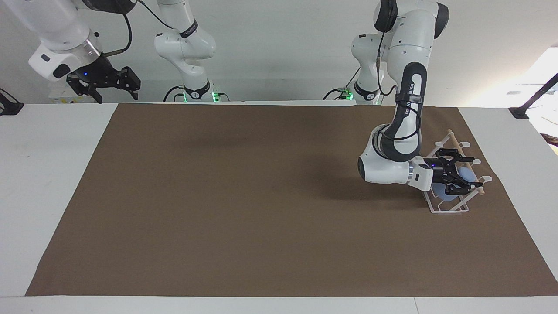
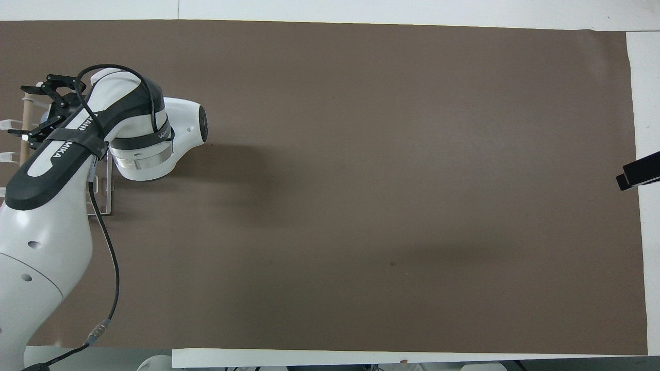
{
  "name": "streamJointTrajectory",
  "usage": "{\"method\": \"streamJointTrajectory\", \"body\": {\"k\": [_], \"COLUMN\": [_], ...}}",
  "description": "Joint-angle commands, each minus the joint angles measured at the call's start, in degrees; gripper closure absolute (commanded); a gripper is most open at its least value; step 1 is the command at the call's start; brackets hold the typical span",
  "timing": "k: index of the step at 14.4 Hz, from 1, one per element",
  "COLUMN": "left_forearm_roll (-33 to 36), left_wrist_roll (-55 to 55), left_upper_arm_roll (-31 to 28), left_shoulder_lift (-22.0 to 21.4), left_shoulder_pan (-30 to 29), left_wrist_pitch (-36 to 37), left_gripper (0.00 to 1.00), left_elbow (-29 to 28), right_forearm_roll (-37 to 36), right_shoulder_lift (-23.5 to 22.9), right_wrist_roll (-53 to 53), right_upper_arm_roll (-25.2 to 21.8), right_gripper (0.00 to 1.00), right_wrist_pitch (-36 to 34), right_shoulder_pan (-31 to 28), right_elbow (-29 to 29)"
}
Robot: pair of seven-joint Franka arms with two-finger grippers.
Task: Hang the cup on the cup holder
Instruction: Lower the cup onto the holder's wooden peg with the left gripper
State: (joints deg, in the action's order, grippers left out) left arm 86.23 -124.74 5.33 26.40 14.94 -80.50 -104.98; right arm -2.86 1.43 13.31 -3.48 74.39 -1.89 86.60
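A brown mat (image 1: pixel 244 196) covers most of the white desk (image 1: pixel 52 174). The rack (image 1: pixel 449 208) stands on the mat near the desk edge at my left arm's end. My left gripper (image 1: pixel 461 178) lies level over the rack, its jaws spread and gripping nothing. The cup (image 1: pixel 466 175) sits in the rack just under those jaws, mostly hidden by them. My right gripper (image 1: pixel 114 88) waits raised over the desk's corner at its own end, jaws open and empty.
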Motion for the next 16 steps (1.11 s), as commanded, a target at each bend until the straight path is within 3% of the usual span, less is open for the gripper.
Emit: {"method": "streamJointTrajectory", "body": {"k": [1,4,7,11,14,16], "left_forearm_roll": [-2.1,-5.1,-9.1,-22.0,-28.0,-36.3], "left_wrist_roll": [0.0,0.2,7.4,26.9,38.0,47.1], "left_upper_arm_roll": [0.4,0.3,0.3,-0.1,-0.1,-0.3], "left_shoulder_lift": [-0.4,-2.7,-2.9,-12.3,-15.6,-18.6], "left_shoulder_pan": [0.0,1.8,1.2,-3.0,-7.1,-9.6], "left_wrist_pitch": [-1.2,-0.3,-0.3,-8.3,-9.9,-10.3], "left_gripper": [0.0,0.0,0.0,0.0,0.0,0.0], "left_elbow": [0.8,2.0,8.3,11.5,12.1,13.0], "right_forearm_roll": [0.0,0.0,0.0,0.0,0.0,0.0], "right_shoulder_lift": [0.8,0.8,0.8,0.8,0.8,0.8], "right_wrist_roll": [-0.7,-0.7,-0.7,-0.7,-0.7,-0.7], "right_upper_arm_roll": [0.1,0.1,0.1,0.1,0.1,0.1], "right_gripper": [0.0,0.01,0.01,0.01,0.0,0.0], "right_wrist_pitch": [-0.5,-0.5,-0.5,-0.5,-0.5,-0.5], "right_shoulder_pan": [-0.2,-0.1,-0.1,-0.1,-0.1,-0.1], "right_elbow": [0.7,0.7,0.7,0.7,0.7,0.7]}}
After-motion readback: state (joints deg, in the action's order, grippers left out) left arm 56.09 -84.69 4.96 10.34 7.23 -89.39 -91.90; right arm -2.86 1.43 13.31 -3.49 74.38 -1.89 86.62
